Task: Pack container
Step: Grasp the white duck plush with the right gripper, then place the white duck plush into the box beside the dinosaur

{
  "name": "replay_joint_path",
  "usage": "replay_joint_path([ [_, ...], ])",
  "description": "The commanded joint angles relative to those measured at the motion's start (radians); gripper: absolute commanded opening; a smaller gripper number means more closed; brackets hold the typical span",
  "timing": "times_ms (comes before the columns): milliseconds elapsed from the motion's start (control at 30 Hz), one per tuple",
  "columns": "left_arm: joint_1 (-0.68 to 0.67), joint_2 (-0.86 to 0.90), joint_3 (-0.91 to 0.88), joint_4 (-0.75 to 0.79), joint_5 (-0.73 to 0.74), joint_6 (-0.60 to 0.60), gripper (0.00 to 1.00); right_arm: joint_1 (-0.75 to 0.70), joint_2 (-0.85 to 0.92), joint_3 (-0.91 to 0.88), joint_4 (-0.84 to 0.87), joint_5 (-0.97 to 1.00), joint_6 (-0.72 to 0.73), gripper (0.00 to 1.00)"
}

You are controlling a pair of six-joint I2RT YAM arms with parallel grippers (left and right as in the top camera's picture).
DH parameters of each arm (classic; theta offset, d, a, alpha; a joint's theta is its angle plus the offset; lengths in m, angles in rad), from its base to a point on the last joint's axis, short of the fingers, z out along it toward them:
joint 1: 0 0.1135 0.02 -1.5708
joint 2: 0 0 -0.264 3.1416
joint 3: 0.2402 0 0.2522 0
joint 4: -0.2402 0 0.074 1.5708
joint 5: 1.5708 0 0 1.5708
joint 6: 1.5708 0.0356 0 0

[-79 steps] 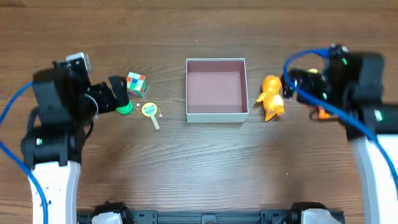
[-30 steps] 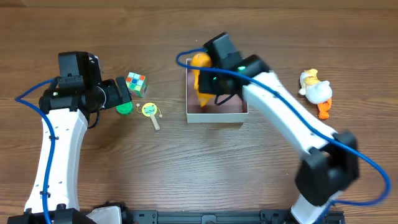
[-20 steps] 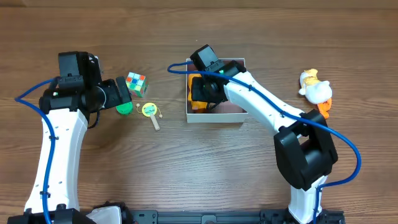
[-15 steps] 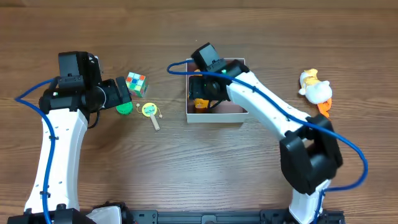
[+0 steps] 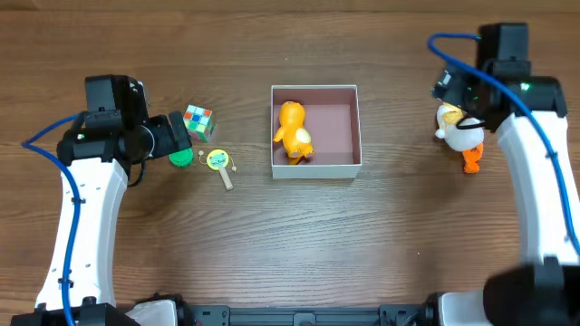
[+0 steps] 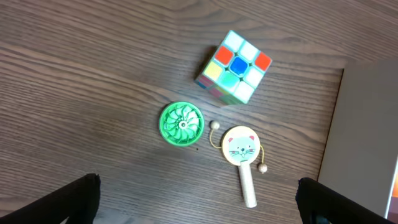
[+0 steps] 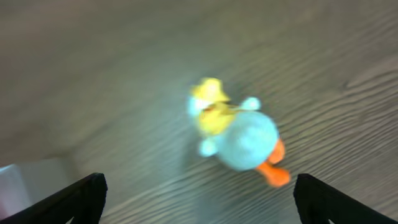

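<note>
The container [image 5: 354, 127], a white-walled square box with a pinkish-brown floor, sits mid-table; its edge shows in the left wrist view [image 6: 367, 124]. An orange toy [image 5: 293, 131] lies inside at its left side. A white duck toy with orange feet [image 5: 461, 134] lies at the right, also in the right wrist view [image 7: 242, 140]. My right gripper [image 5: 453, 91] hangs open above the duck, fingertips wide apart [image 7: 196, 199]. My left gripper [image 5: 172, 136] is open and empty [image 6: 199, 199], beside a green disc [image 5: 182, 158], a puzzle cube [image 5: 199, 121] and a yellow rattle drum [image 5: 218, 164].
In the left wrist view the cube [image 6: 235, 66], green disc [image 6: 181, 124] and rattle drum [image 6: 241, 152] lie close together on the dark wood table, left of the container. Blue cables loop off both arms.
My right gripper has let go of the orange toy inside the container and swung right, over to above the white duck. The left arm has moved lower.
</note>
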Motion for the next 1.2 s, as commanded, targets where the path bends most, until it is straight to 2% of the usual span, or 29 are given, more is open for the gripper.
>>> replay_joint_path([
  [0, 0.004, 0.007, 0.023, 0.002, -0.003, 0.027, 1.00, -0.100, 0.134, -0.043, 0.039, -0.087, -0.139, 0.99],
  [100, 0.004, 0.007, 0.023, 0.002, -0.003, 0.027, 1.00, -0.176, 0.238, -0.043, 0.069, -0.143, -0.165, 0.98],
  [267, 0.004, 0.007, 0.023, 0.002, -0.004, 0.027, 1.00, -0.214, 0.353, -0.043, 0.075, -0.233, -0.214, 0.89],
  [333, 0.004, 0.007, 0.023, 0.002, -0.003, 0.027, 1.00, -0.214, 0.389, -0.043, 0.076, -0.236, -0.213, 0.65],
  [467, 0.004, 0.007, 0.023, 0.002, -0.003, 0.027, 1.00, -0.201, 0.383, -0.036, 0.065, -0.240, -0.209, 0.29],
  [600, 0.004, 0.007, 0.023, 0.002, -0.004, 0.027, 1.00, -0.121, 0.220, 0.026, 0.001, -0.240, -0.130, 0.15],
  [667, 0.004, 0.007, 0.023, 0.002, -0.003, 0.027, 1.00, -0.056, 0.121, 0.050, -0.035, -0.242, -0.080, 0.04],
  [800, 0.004, 0.007, 0.023, 0.002, -0.004, 0.027, 1.00, 0.179, -0.103, 0.056, -0.075, -0.246, 0.031, 0.04],
  [900, 0.004, 0.007, 0.023, 0.002, -0.004, 0.027, 1.00, 0.370, -0.150, 0.056, -0.050, -0.208, 0.125, 0.04],
  [1033, 0.004, 0.007, 0.023, 0.002, -0.003, 0.027, 1.00, 0.511, -0.064, 0.053, -0.029, -0.183, 0.175, 0.04],
  [1167, 0.004, 0.007, 0.023, 0.002, -0.003, 0.027, 1.00, 0.575, 0.167, 0.053, 0.029, -0.112, 0.178, 0.04],
])
